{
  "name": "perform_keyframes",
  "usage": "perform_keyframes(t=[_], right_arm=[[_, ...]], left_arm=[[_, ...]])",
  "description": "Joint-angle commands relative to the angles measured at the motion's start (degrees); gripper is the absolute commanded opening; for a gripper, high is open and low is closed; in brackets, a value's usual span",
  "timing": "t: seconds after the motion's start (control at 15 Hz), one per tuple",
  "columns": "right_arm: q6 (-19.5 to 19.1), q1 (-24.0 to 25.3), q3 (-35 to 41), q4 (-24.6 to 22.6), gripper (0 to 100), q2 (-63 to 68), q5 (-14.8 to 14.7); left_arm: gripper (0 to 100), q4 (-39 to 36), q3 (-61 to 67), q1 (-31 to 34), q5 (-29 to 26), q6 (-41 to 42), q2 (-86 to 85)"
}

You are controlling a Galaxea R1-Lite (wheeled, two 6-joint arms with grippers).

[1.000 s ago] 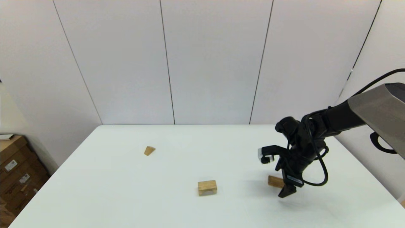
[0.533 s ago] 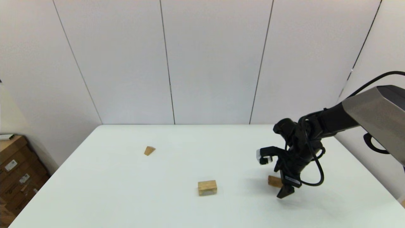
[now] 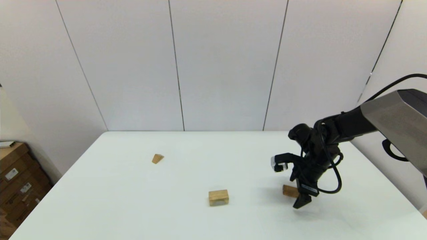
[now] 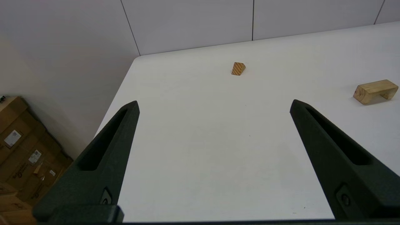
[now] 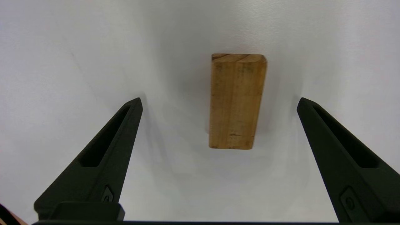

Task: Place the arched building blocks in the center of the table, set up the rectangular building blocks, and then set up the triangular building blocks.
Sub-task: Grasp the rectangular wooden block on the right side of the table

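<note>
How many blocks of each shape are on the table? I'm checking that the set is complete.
Arched block: 1
Rectangular block: 1
Triangular block: 1
Total: 3 blocks on the table

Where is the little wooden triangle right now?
The triangular block lies alone on the table, on the robot's left and toward the far side in the head view, well apart from the arched block near the middle.
</note>
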Motion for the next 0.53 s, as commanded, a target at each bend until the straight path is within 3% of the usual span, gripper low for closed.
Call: perform_keyframes(t=[0.07, 0.53], right_arm=[[-0.35, 0.12, -0.34, 0.15, 100, 0.99, 0.33], [-0.35, 0.29, -0.61, 0.15, 100, 1.70, 0.33]], left_arm=[[100, -0.01, 0.00, -0.01, 0.00, 0.00, 0.07], [100, -0.01, 0.00, 0.08, 0.00, 0.00, 0.07]])
